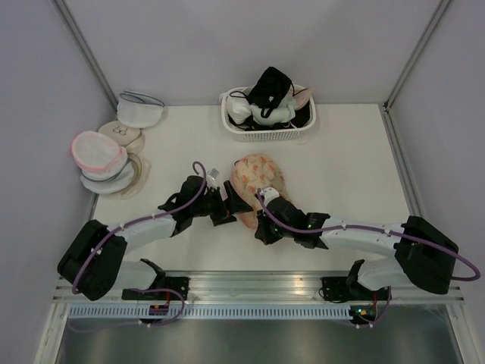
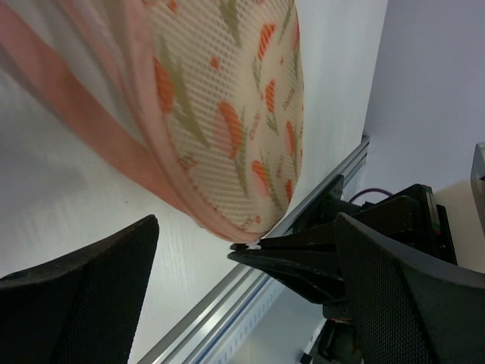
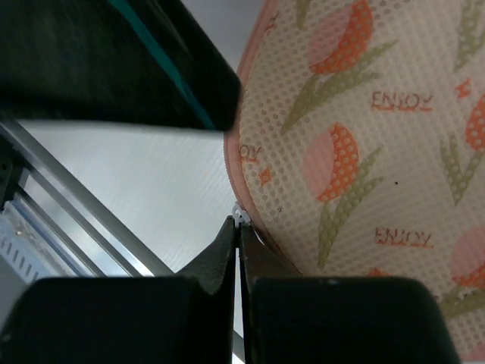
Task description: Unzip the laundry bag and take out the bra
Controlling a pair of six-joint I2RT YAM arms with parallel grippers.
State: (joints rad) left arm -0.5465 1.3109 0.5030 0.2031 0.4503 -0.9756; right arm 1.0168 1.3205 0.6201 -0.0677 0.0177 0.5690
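Right fingers [image 3: 216, 254] pinch the zip pull [image 3: 239, 214]; left fingers [image 2: 83, 296] gape wide, empty. Unbraced, the laundry bag [image 3: 364, 167] may drag along, or the pull slips.

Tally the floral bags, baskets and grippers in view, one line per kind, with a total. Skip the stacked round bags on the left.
Flat cream-peach floral mesh laundry bag: 1
White slotted plastic basket: 1
Black two-finger grippers: 2, the left gripper and the right gripper
Total: 4
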